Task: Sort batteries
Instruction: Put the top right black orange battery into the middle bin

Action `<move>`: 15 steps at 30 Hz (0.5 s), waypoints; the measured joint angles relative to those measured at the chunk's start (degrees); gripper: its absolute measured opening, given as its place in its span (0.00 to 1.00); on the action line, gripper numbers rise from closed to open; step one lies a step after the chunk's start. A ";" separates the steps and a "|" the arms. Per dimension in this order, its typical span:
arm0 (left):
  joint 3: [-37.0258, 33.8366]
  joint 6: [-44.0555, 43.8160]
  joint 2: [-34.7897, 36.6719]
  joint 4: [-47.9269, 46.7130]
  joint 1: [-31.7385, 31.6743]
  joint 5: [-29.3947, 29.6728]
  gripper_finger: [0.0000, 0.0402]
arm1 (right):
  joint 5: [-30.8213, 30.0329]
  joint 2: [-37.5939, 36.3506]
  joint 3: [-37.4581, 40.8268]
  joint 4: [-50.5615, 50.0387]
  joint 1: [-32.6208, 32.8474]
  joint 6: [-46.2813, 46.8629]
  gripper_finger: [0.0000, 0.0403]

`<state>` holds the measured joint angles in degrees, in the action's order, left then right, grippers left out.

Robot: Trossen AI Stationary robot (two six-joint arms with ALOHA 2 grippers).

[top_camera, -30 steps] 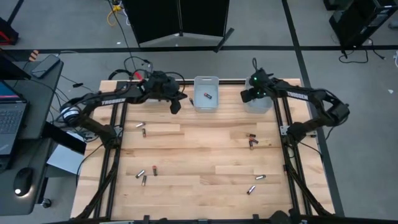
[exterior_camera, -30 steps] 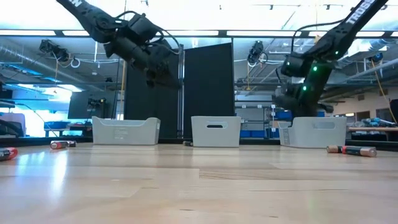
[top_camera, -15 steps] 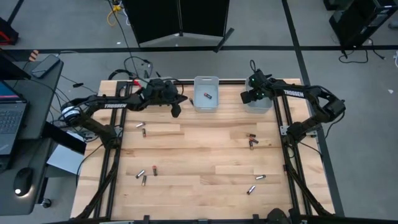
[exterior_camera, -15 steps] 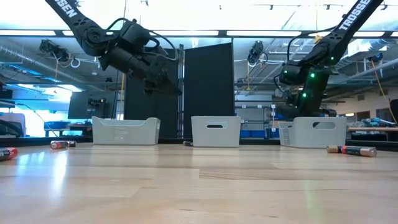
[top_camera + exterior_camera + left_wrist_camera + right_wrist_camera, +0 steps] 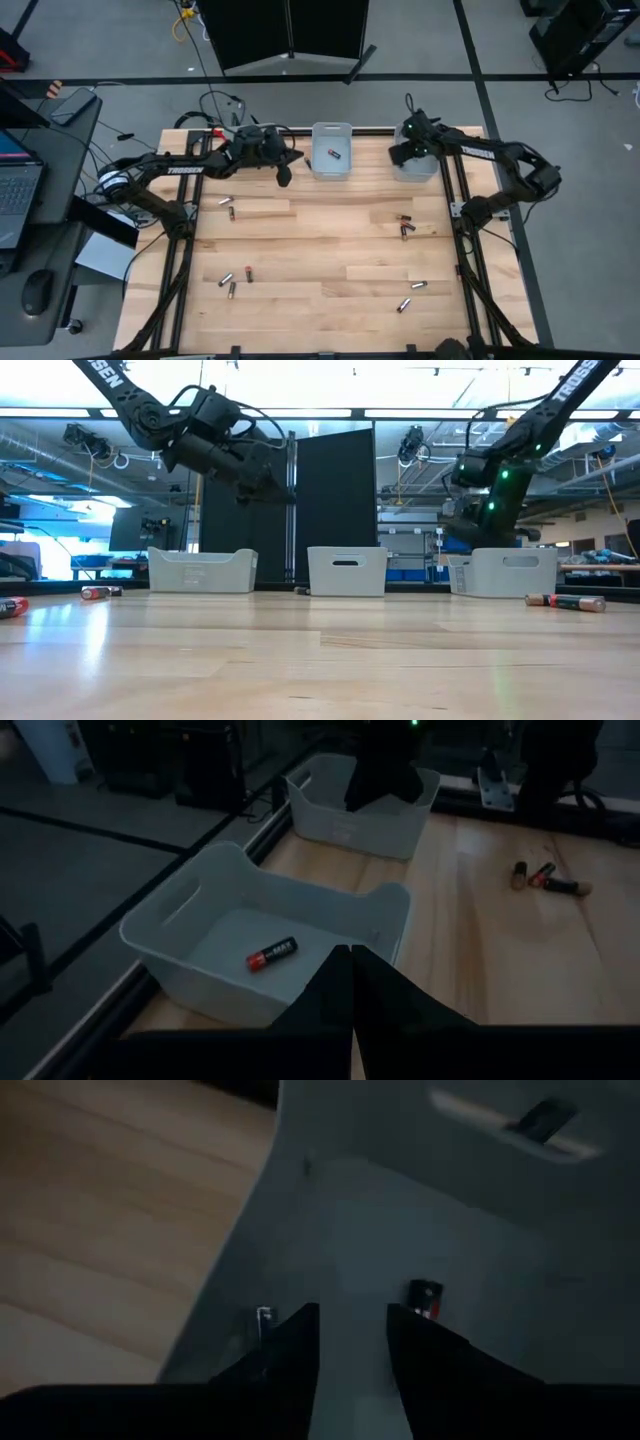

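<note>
Right wrist view: released right tool [image 5: 353,1342] above bin [image 5: 480,1230]; left tool [image 5: 352,982] clenched.

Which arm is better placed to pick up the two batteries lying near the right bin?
Probably the right. Its gripper hangs over the right bin, with the two batteries on its side. The left gripper is shut, left of the middle bin.

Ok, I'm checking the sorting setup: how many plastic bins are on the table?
3, in a row along the table's far edge: the left bin, the middle bin holding one battery, and the right bin. None seems hidden.
</note>
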<state>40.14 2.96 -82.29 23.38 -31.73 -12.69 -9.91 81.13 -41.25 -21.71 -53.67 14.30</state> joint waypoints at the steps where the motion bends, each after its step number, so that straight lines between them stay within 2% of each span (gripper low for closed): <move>1: 0.00 -0.10 0.16 0.11 -0.02 0.00 0.01 | 0.00 -1.47 0.00 -0.21 0.10 -0.77 0.29; 8: 0.00 -1.82 2.02 3.65 0.91 0.02 0.01 | 3.33 -14.99 -0.02 -4.56 5.09 -5.24 0.04; 15: 0.00 -1.69 2.39 7.25 2.26 0.00 0.01 | 8.47 -23.05 -0.09 -10.85 15.62 -4.50 0.06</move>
<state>40.14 1.26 -79.90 30.63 -29.47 -12.69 -1.44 58.08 -41.34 -32.56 -38.05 9.79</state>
